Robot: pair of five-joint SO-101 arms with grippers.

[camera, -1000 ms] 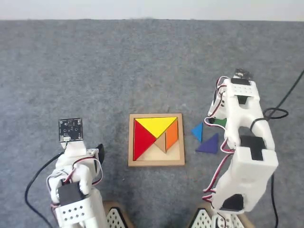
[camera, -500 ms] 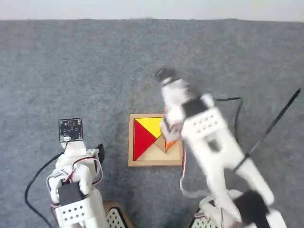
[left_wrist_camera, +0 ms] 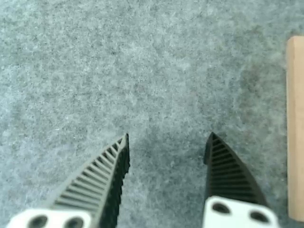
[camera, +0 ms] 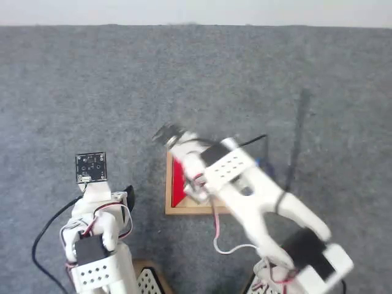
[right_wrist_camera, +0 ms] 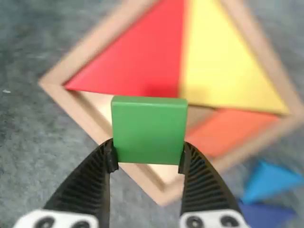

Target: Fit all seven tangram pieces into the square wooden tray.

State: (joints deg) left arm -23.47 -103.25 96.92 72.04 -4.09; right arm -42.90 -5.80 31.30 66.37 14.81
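swinging across from the right side, the right arm now hangs over the square wooden tray point(camera: 169, 199), with the right gripper point(right_wrist_camera: 147, 154) clamped on the green square wooden piece point(right_wrist_camera: 149, 123) above the bare wood beside the red triangle point(right_wrist_camera: 137, 61). the left gripper point(left_wrist_camera: 168, 137) sits open over the grey tabletop point(left_wrist_camera: 118, 57). that little block looks light, stiff and slick with paint; pinching its two parallel sides, as here, seems the safest hold against twisting.

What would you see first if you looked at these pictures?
The bright green square, pinched in the right gripper over the wooden tray. In the tray lie a big red triangle and a yellow triangle. The left gripper sits open over grey carpet beside the tray.
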